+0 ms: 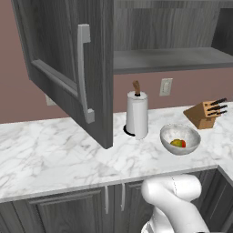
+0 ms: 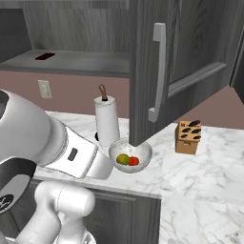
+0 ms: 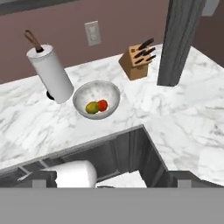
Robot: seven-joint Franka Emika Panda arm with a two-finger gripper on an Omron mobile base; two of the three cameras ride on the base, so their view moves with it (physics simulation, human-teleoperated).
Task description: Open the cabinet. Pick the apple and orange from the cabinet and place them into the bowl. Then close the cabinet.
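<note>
My gripper [image 3: 114, 183] had its two dark tips spread as wide as they go, with nothing between them. It looked down from above the counter's front edge, back from the work, and I judged that fitting, since it had nothing to carry.

The shallow round whitish-grey speckled bowl [image 1: 184, 132] sat on the white marble counter [image 1: 54, 150], just beside the white paper-towel roll on its dark base [image 1: 137, 113] and well apart from the tan wooden knife block [image 1: 205, 113]. In it lay a greenish-yellow round fruit [image 3: 92, 107] touching a red-orange one [image 3: 103, 104]. I took these for the apple and the orange, though I could not tell which was which. They rested low in the middle, where the sloping wall would keep them from rolling.

The large dark grey wood-grain cabinet [image 1: 59, 54] hung above the counter with both recessed-panel doors swung out towards me. Its grey shelf [image 1: 168, 59] carried no fruit that I could see. The left door's long silver bar handle [image 1: 83, 73] faced the base, and the right door's handle [image 2: 159, 71] hung well to the right of the bowl.

I reckoned the fruit part was done and only the closing was left. The wide jaws suited that, ready to take a bar or push a panel, and the risk was a door edge sweeping near the roll
</note>
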